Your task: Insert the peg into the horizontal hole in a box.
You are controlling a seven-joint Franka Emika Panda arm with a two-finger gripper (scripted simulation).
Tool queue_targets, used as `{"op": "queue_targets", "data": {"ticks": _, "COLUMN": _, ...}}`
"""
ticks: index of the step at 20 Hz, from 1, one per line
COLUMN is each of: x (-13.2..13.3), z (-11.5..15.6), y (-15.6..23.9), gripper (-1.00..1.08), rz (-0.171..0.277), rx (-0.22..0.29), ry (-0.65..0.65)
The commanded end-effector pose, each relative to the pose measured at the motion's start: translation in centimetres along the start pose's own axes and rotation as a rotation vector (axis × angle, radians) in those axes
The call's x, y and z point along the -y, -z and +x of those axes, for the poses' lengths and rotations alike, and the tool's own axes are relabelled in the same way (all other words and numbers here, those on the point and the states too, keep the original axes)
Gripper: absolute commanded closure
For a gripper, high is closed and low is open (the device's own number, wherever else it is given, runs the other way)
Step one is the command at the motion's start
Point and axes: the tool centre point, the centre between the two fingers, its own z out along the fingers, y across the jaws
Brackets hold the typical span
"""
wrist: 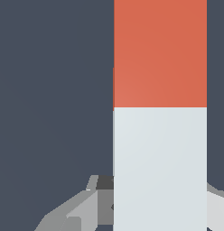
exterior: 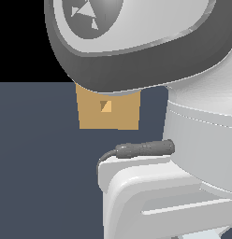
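In the wrist view the peg (wrist: 160,113) fills the space between my fingers, one half red-orange and the other white. My gripper (wrist: 159,189) is around the white half: one grey finger (wrist: 93,203) abuts one side, and the other finger (wrist: 217,200) shows at the opposite side. The jaws look closed against the peg. In the exterior view the tan box (exterior: 108,112) stands on the dark floor behind my arm. Its small square horizontal hole (exterior: 105,106) faces the camera. The peg and gripper are partly hidden in that view.
My arm's white and grey links (exterior: 183,154) fill most of the exterior view and cover the box's top edge. A dark cable (exterior: 136,150) runs along one link. The dark blue-grey floor (exterior: 38,163) extends to the exterior view's left.
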Motion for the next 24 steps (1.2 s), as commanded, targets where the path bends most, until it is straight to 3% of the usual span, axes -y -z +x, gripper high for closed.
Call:
{"op": "queue_targets", "data": {"ticks": 1, "x": 0.4, "z": 0.8, "y": 0.6, "gripper": 1.08, "rz": -0.004, "rx": 0.002, "ry": -0.008}}
{"op": "queue_targets", "data": {"ticks": 13, "x": 3.9, "z": 6.5, "y": 2.5, "gripper": 1.08, "rz": -0.005, "rx": 0.001, "ry": -0.062}}
{"op": "queue_targets", "data": {"ticks": 24, "x": 7.7, "z": 13.8, "y": 4.9, "gripper": 1.08, "rz": -0.005, "rx": 0.001, "ry": -0.131}}
